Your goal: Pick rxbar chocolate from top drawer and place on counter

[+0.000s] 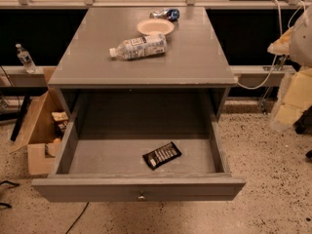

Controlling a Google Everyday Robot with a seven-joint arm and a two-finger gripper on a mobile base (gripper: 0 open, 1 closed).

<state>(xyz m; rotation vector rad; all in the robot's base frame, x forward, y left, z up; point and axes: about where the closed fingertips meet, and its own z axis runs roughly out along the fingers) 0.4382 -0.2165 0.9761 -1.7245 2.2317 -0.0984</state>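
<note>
Rxbar chocolate (162, 155) flat in top drawer (87, 189): likely light, slick, so pinch across its width; my gripper (292, 101) far right, fully open.

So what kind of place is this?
Likely a robot test lab, not a home: speckled floor, a cardboard box beside the cabinet, loose cables. The gripper is at the right edge, away from the top drawer.
</note>
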